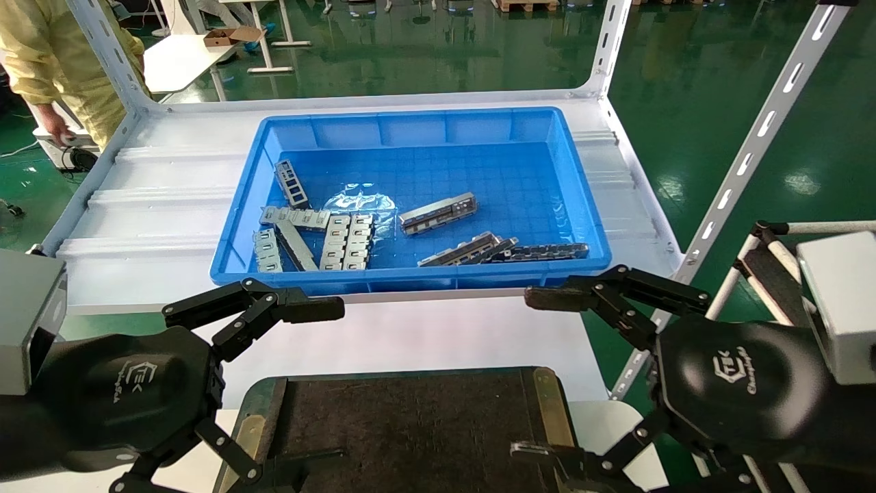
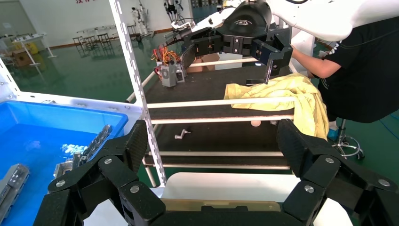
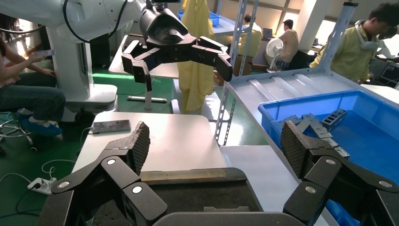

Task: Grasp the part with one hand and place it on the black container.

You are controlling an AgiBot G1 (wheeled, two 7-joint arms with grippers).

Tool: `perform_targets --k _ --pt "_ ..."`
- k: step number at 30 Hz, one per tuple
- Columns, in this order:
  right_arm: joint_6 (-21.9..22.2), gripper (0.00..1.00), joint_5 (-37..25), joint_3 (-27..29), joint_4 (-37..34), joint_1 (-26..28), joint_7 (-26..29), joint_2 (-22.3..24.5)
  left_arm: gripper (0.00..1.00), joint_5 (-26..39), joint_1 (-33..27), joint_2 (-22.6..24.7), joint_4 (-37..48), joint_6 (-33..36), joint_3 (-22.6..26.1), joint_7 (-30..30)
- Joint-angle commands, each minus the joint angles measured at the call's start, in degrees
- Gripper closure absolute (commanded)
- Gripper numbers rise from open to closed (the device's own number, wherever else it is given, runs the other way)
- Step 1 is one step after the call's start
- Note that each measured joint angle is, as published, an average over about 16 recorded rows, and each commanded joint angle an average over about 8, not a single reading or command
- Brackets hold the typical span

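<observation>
Several grey metal parts lie in the blue bin (image 1: 424,130); one part (image 1: 438,213) lies alone near the middle, others lie clustered at the bin's left (image 1: 342,239). A darker slotted strip (image 1: 544,252) lies by the bin's front wall. The black container (image 1: 410,424) sits in front of the bin, with nothing on the part of its floor that shows. My left gripper (image 1: 321,383) is open and empty over the container's left edge. My right gripper (image 1: 534,373) is open and empty over its right edge. The left wrist view shows the left gripper (image 2: 214,141) wide open, and the right wrist view shows the right gripper (image 3: 214,143) wide open.
The bin stands on a white shelf with perforated uprights (image 1: 753,144). The container rests on a white table (image 1: 410,335). A cart (image 2: 221,84) holding a yellow cloth (image 2: 291,99) stands to the right. A person in yellow (image 1: 61,68) stands at the far left.
</observation>
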Motion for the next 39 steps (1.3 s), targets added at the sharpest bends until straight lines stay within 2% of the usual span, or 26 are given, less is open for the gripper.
perform_targets --k 1,39 --pt "0.0 0.0 0.0 0.0 0.0 0.0 0.0 0.0 0.0 0.0 0.0 0.0 0.0 0.0 0.0 0.0" --pt "0.0 0.0 0.0 0.0 0.0 0.0 0.0 0.0 0.0 0.0 0.0 0.0 0.0 0.0 0.0 0.0"
